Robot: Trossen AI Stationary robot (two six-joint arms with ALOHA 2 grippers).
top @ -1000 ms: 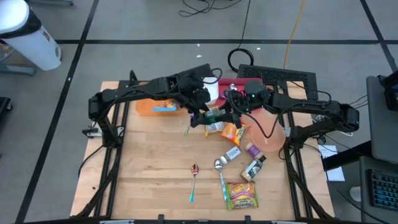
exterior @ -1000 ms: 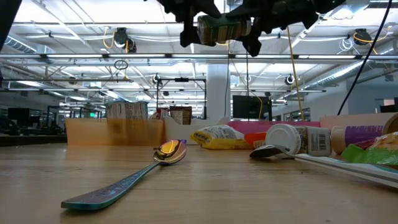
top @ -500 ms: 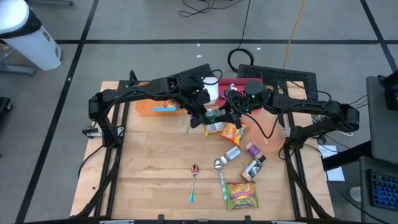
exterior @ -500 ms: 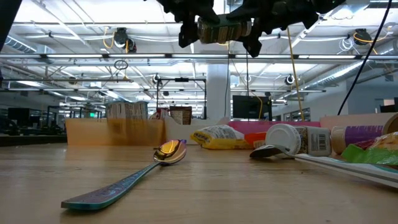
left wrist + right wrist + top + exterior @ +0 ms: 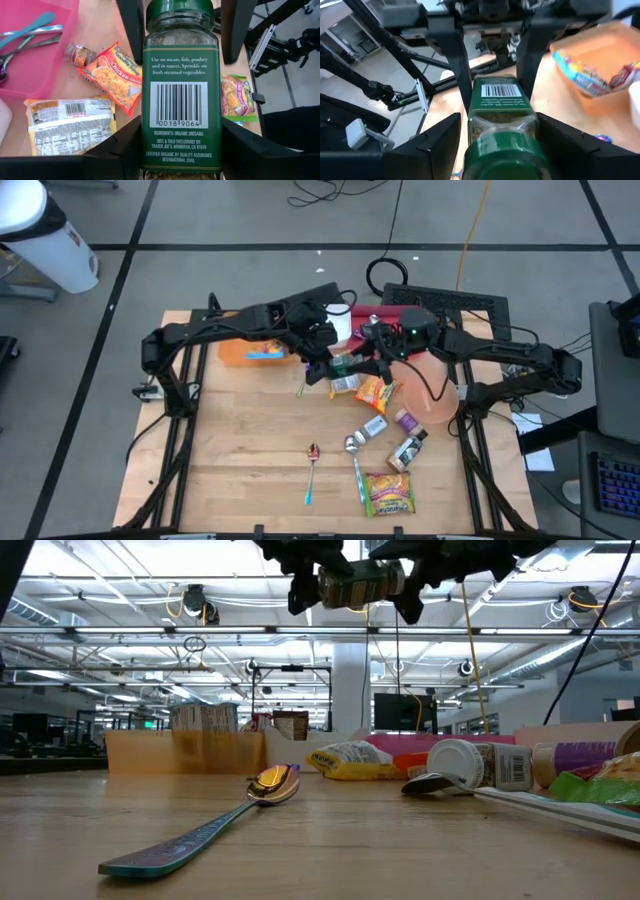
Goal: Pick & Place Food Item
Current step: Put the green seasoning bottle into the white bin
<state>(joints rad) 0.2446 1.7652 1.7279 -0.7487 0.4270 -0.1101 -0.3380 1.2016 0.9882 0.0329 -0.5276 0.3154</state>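
Left arm (image 5: 225,323): matte black, slim jointed links; rose from a base at the table's 9 o'clock edge.
Right arm (image 5: 495,352): matte black, same build; base at the 3 o'clock edge.
Left gripper (image 5: 318,366): two dark, flat, broad fingers (image 5: 117,146) with angular edges.
Right gripper (image 5: 372,363): two matching dark fingers (image 5: 440,142), bevelled.
Wrist housings: blocky and black; the right one carried a small green light.
Cables: thin black leads looped along both arms.

Wooden table (image 5: 230,440) bears spoons (image 5: 312,470), noodle packets (image 5: 388,493), jars (image 5: 407,450).
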